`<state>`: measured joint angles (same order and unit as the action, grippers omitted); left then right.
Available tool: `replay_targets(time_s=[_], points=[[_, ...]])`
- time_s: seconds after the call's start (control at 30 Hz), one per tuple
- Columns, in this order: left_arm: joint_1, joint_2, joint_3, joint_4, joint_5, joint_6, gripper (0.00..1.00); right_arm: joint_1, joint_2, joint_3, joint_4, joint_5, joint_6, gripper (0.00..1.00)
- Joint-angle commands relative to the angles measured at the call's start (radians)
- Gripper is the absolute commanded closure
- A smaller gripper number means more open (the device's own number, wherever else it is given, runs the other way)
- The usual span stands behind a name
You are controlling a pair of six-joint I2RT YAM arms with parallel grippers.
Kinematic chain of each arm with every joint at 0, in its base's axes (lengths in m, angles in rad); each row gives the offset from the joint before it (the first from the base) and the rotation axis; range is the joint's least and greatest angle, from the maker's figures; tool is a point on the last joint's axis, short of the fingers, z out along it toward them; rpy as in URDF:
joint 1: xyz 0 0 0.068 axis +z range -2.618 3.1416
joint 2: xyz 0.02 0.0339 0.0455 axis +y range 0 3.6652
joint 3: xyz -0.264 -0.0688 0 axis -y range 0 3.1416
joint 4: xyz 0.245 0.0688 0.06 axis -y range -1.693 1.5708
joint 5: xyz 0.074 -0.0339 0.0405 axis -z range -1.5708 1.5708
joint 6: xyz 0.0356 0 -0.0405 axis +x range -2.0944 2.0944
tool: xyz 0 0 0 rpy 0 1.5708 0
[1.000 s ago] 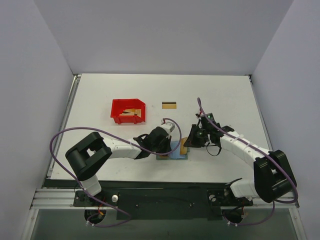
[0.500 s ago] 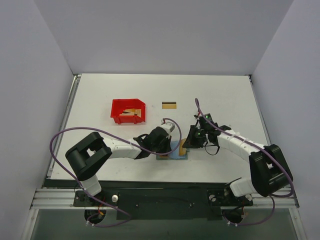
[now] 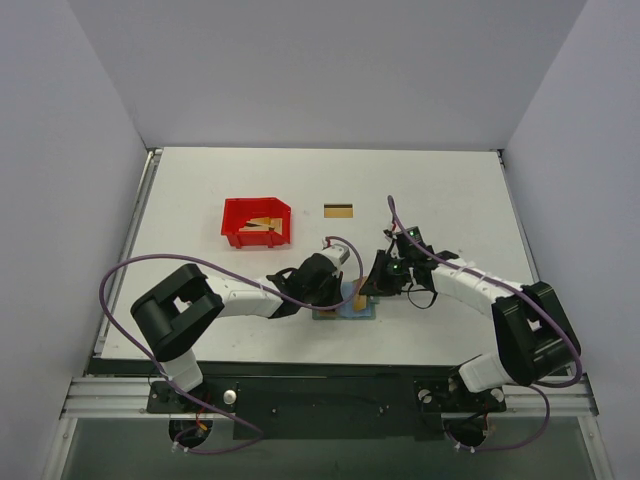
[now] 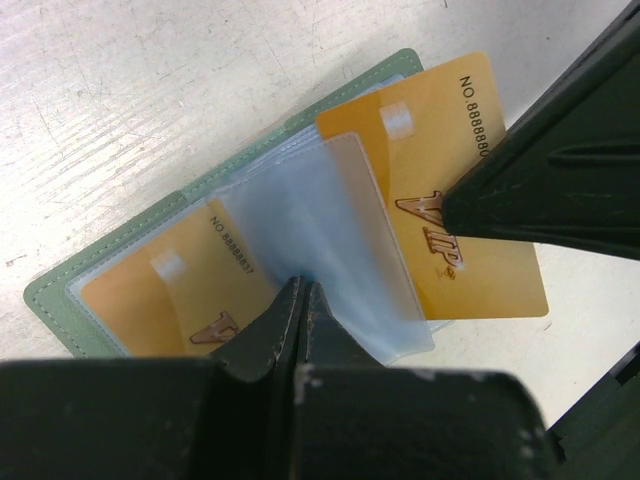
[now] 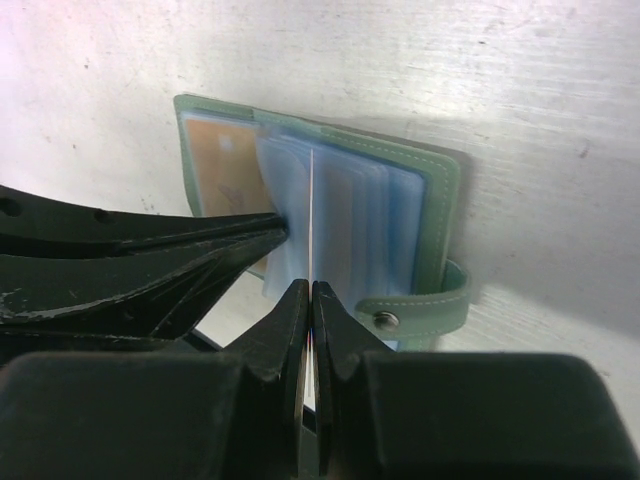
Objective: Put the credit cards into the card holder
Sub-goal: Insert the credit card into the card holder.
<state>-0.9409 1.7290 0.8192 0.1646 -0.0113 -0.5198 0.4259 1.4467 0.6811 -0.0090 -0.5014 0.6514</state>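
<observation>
The right gripper (image 5: 309,292) has slid left, bringing its pinched gold VIP card (image 4: 430,150) over the open grey-green card holder (image 5: 440,200). The left gripper (image 4: 300,292) is clamped on the holder's clear sleeve (image 4: 330,220). Beyond the holder lies a striped card (image 3: 338,209), and a red bin (image 3: 232,212) sits beyond it to the left.

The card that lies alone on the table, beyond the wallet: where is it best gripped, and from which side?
The loose card lies flat on the table, long edges running left to right. Probably come from straight above and pinch across its short width, on both long edges; being thin, it may need one edge tipped up.
</observation>
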Motion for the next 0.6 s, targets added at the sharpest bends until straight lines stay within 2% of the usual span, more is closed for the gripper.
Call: replay_targets(time_s=[0.0,0.4,0.57], points=[[0.004,0.012,-0.028,-0.131,-0.016,0.009,1.0,-0.001,0.004,-0.015,0.066,-0.072,0.016,1.0],[0.034,-0.124,0.003,-0.109,-0.061,-0.005,1.0,-0.001,0.023,-0.006,0.075,-0.098,0.016,1.0],[0.042,-0.125,0.011,-0.094,-0.039,-0.002,1.0,-0.001,0.037,-0.006,0.096,-0.124,0.025,1.0]])
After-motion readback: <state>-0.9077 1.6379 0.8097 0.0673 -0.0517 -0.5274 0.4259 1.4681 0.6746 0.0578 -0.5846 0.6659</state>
